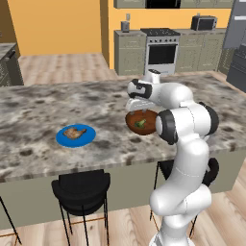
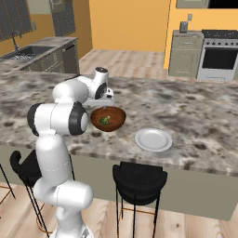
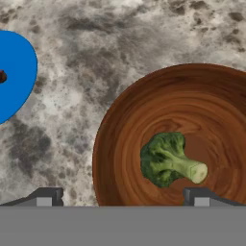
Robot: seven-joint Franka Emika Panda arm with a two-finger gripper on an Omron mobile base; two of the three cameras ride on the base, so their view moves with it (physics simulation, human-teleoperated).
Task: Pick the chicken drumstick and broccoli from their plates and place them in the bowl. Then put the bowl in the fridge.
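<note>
The reddish-brown bowl (image 1: 148,129) (image 2: 117,122) (image 3: 139,115) stands on the marble island with the green broccoli (image 1: 140,123) (image 2: 105,120) (image 3: 168,161) lying inside it. My gripper (image 1: 139,111) (image 2: 106,109) (image 3: 122,198) hangs just above the bowl's near side, open, with nothing between its fingers. The chicken drumstick (image 1: 75,132) rests on the bright blue plate (image 1: 62,140) (image 3: 17,91), apart to the bowl's left. A pale plate (image 2: 153,140) lies bare to the bowl's right. The fridge (image 1: 236,62) shows at the far right edge of the left base view.
Black stools (image 1: 81,192) (image 2: 139,179) stand under the island's near edge. A stove (image 1: 161,50) and beige cupboards (image 1: 129,53) line the back wall. A sink counter (image 2: 32,53) lies at the far left.
</note>
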